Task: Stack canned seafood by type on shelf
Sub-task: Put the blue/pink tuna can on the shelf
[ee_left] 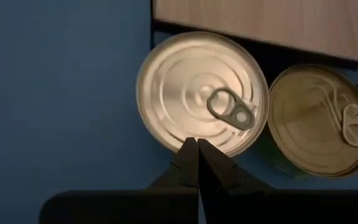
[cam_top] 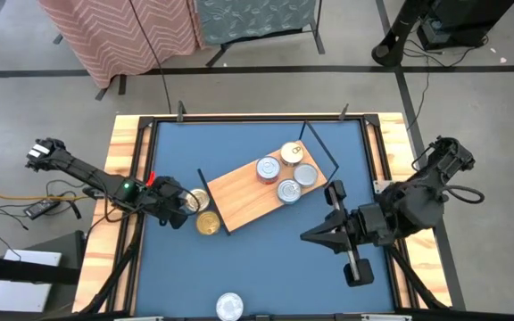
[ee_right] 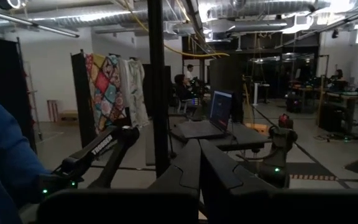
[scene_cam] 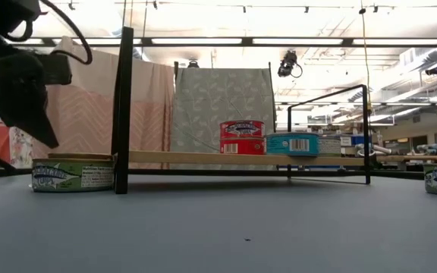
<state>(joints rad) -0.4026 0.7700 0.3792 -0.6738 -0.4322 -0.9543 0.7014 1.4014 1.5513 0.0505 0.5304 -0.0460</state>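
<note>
Left wrist view shows the silver-lidded can (ee_left: 202,91) lying flat on the blue desk (ee_left: 55,93), pull tab up, just beside a gold-lidded can (ee_left: 319,121); whether the two rims touch cannot be told. Both cans sit just off the near edge of the shelf (ee_left: 266,25). The left claw (ee_left: 197,163) hovers over the near rim of the silver lid with its fingers clenched together and holding nothing.

High view places this pair at the shelf's left end, with the left claw (cam_top: 178,201) directly over it. Five cans (cam_top: 286,172) already rest on the shelf board (cam_top: 239,196) near its right end, two red ones stacked, with three silver lids and one gold showing. One further can (cam_top: 229,306) lies well apart at the desk's front edge. The right claw (cam_top: 328,234) waits clear of the shelf on the right, clenched and empty.

Procedure for the step in hand, as a judgement:
1. Release the fingers fully before descending; a clenched claw will only press on the lid.
2. Centre the fingers across the can's width, aligned so that neither finger lands on the gold-lidded neighbour or the black wire end frame (cam_top: 211,198).
3. Grip low on the side wall; the tin is shallow and may slip.
4. Lift straight up before traversing to the matching silver group.
</note>
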